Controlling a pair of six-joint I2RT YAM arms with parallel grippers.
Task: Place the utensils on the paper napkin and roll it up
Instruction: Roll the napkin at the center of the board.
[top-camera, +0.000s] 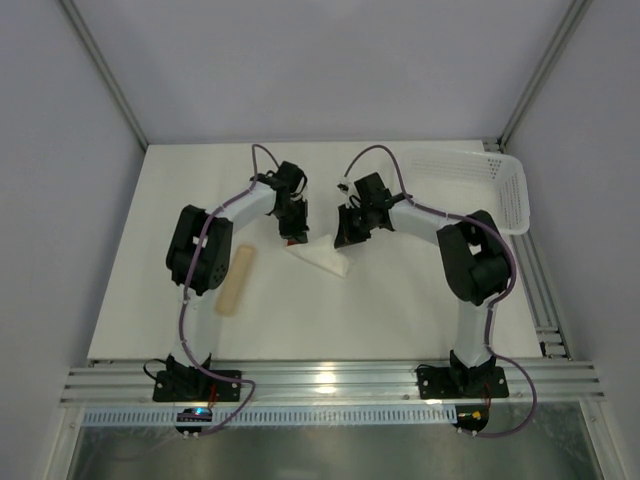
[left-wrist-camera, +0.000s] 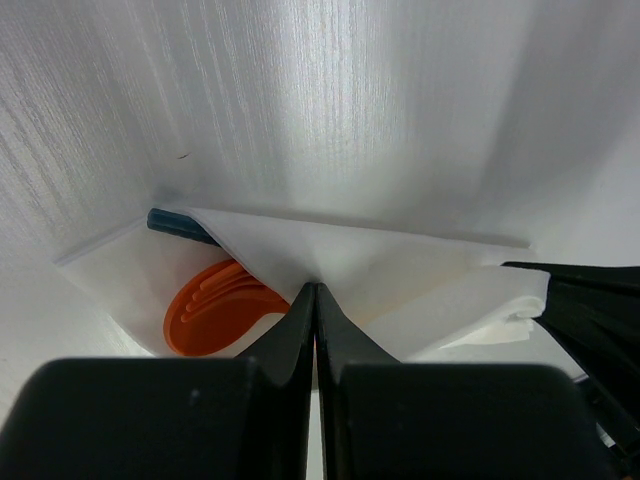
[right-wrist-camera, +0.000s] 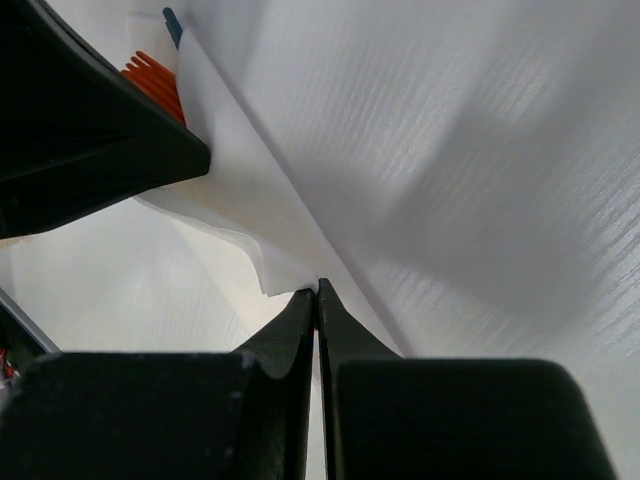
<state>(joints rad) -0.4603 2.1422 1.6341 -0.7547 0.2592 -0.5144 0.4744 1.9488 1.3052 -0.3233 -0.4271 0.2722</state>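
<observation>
**Both pincers pinch the napkin in the middle of the desk**

The paper napkin (top-camera: 322, 258) lies in the middle of the desk (top-camera: 400, 320), between the two arms. It is white and folded over, so it makes a long, flat bundle. One end sits under the left arm and the other end points toward the near side of the desk.

The utensils are tucked inside the fold. From the left wrist camera, the round bowl of the orange spoon (left-wrist-camera: 220, 315) peeks out from under the paper. A dark blue stick (left-wrist-camera: 180, 224) pokes out just beside it. From the right wrist camera, some thin orange sticks (right-wrist-camera: 152, 78) show at the open end of the napkin.

The left pincer (left-wrist-camera: 315, 290) is pressed together, with a fold of the napkin caught at its tips. The right pincer (right-wrist-camera: 317, 290) is pressed together too, and it pinches a corner of the napkin. The two pincers are near each other, one at each side of the bundle.

A beige roll (top-camera: 237, 280) lies on the desk by the left arm, apart from the napkin. A white basket (top-camera: 470, 185) with little holes sits at the far right corner.
</observation>
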